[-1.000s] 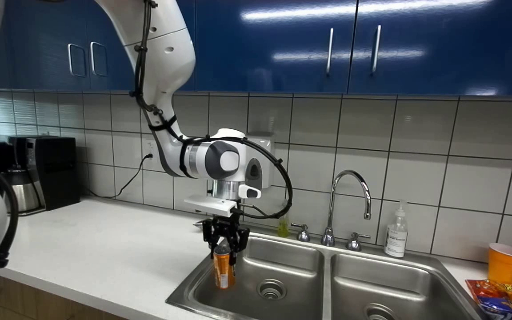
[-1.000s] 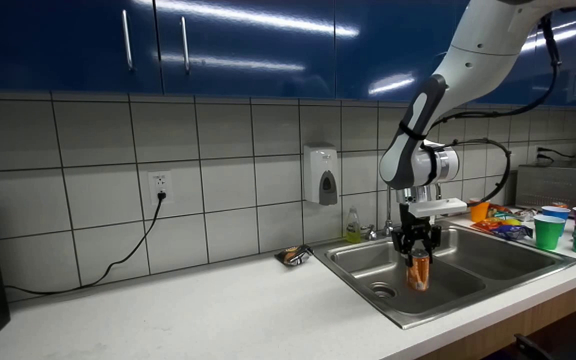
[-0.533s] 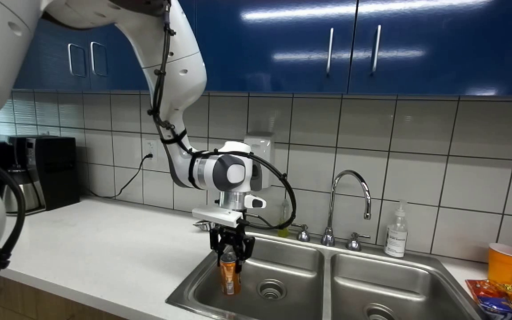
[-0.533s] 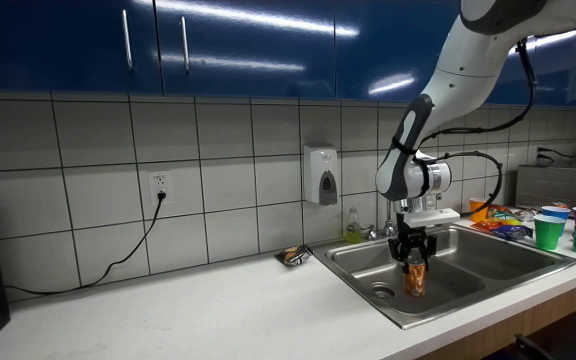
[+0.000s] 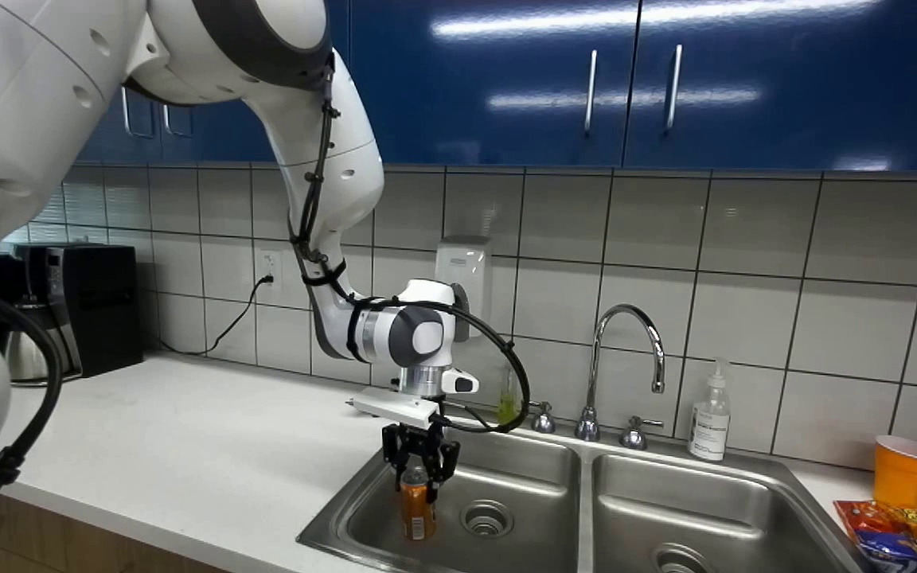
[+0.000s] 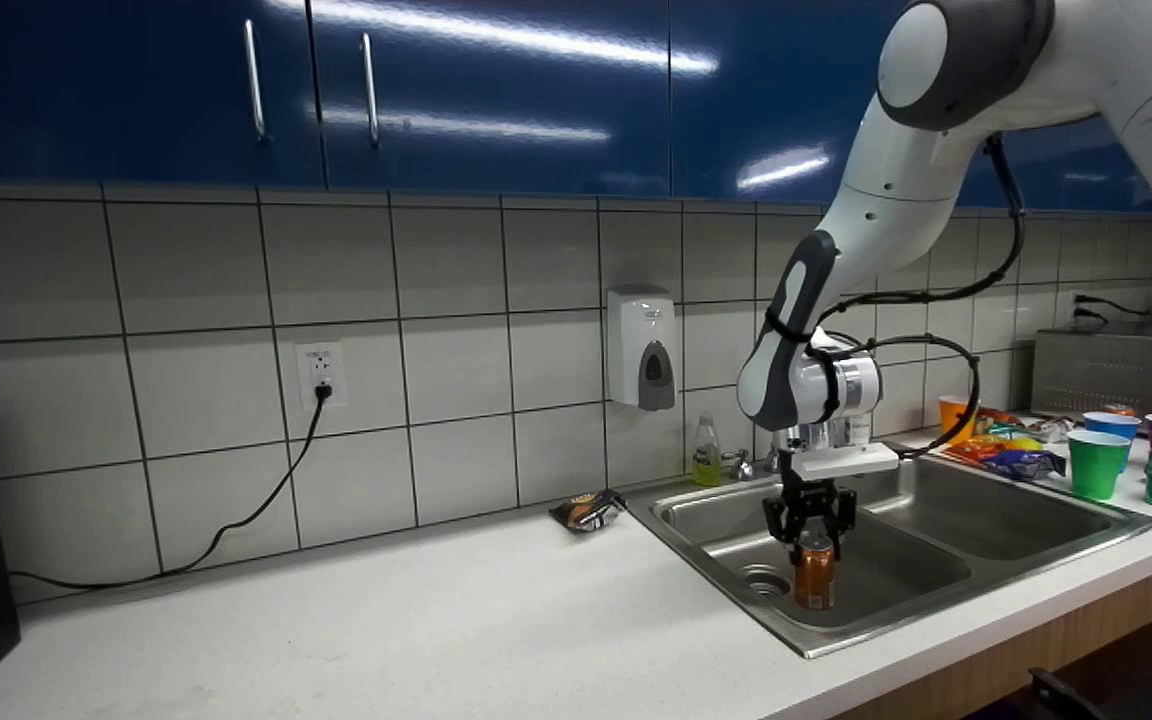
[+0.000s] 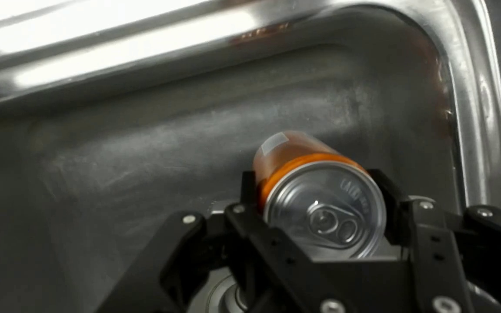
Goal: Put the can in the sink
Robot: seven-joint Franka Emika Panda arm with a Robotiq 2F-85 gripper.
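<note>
Can (image 7: pixel 320 195) is inside the sink (image 5: pixel 583 509), at 9 o'clock of the drain (image 5: pixel 486 519) in an exterior view, fingers (image 7: pixel 392 204) pinching it from 2 sides. Carry looks done. Can't tell if its base touches down. Likely remaining: seat it, release, lift clear.
</note>
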